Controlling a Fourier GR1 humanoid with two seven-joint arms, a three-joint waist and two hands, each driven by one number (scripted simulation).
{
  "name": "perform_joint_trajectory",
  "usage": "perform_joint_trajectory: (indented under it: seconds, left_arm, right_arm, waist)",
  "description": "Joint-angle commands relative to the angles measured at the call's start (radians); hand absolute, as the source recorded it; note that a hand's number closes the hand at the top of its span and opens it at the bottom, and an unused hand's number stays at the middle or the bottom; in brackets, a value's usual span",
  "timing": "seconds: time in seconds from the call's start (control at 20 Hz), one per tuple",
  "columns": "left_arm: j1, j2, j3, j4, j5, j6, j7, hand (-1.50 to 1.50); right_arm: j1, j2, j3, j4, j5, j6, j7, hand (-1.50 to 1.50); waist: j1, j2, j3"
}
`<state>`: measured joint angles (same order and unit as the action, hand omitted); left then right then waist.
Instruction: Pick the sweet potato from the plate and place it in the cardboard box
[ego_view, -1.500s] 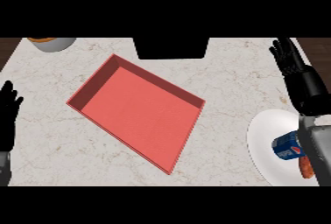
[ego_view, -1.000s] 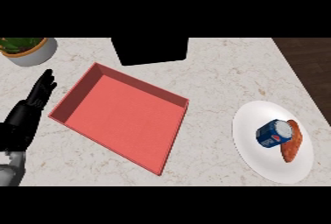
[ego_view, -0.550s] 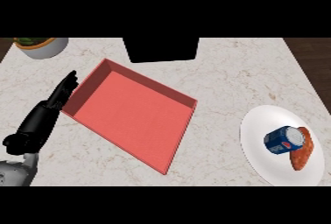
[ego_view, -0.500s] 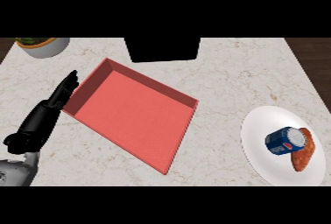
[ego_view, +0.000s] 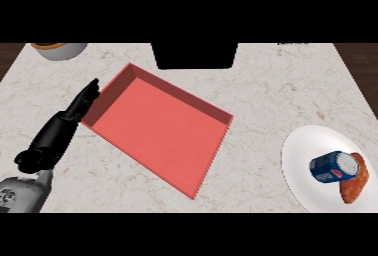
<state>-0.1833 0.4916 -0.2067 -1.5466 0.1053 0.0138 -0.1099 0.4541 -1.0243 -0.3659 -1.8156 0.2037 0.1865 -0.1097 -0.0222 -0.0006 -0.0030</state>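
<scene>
Counter (ego_view: 280, 95): one, pale marbled stone, carrying everything I list below.

Box (ego_view: 159, 127): one, red, shallow and open-topped, lying at a slant left of centre. I take it for the cardboard box of the task, though its colour says otherwise.

Plate (ego_view: 303, 150): one, white, at the right edge, well apart from the box.

Left hand (ego_view: 63, 127): one in view, fingers straight and released, holding nothing, lying just beside the box's left wall. My right hand does not show.

Pot (ego_view: 59, 50): one, at the far left corner, cut by the view's edge.

Sweet potato (ego_view: 354, 182): one, orange, on the plate's right side, touching the can. I judge it stiff, moderately heavy, rough enough not to slip, not fragile; best taken across its middle, from the side away from the can.

Can (ego_view: 332, 167): one, blue, on the plate.
</scene>
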Motion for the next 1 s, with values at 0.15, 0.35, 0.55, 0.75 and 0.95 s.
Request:
perform_joint_trajectory:
  seconds: [0.15,0.35,0.55,0.75,0.95]
  left_arm:
    - [-0.015,0.005,0.017,-0.020,0.010,-0.039,0.033,0.00]
    - [-0.093,-0.040,0.017,0.073,-0.018,-0.047,0.021,0.00]
    - [-0.034,-0.060,0.017,0.010,-0.037,-0.045,0.023,0.00]
    - [0.010,-0.037,0.063,-0.023,-0.044,-0.084,0.008,0.00]
    - [-0.040,-0.073,0.074,0.006,-0.070,-0.094,0.056,0.00]
  right_arm:
    - [-0.009,-0.038,0.109,-0.288,0.079,0.134,0.411,-1.50]
    - [-0.115,-0.021,0.240,-0.268,0.124,0.199,0.557,-1.50]
    - [-0.199,0.048,0.326,-0.281,0.134,0.269,0.693,-1.50]
    - [-0.248,0.117,0.329,-0.275,0.132,0.344,0.743,-1.50]
    - [-0.279,0.217,0.421,-0.257,0.278,0.325,0.783,-1.50]
  waist:
    - [0.023,-0.001,0.000]
    - [0.031,0.005,0.002]
    - [0.034,0.003,0.003]
    - [0.029,0.000,0.003]
    - [0.024,0.000,0.003]
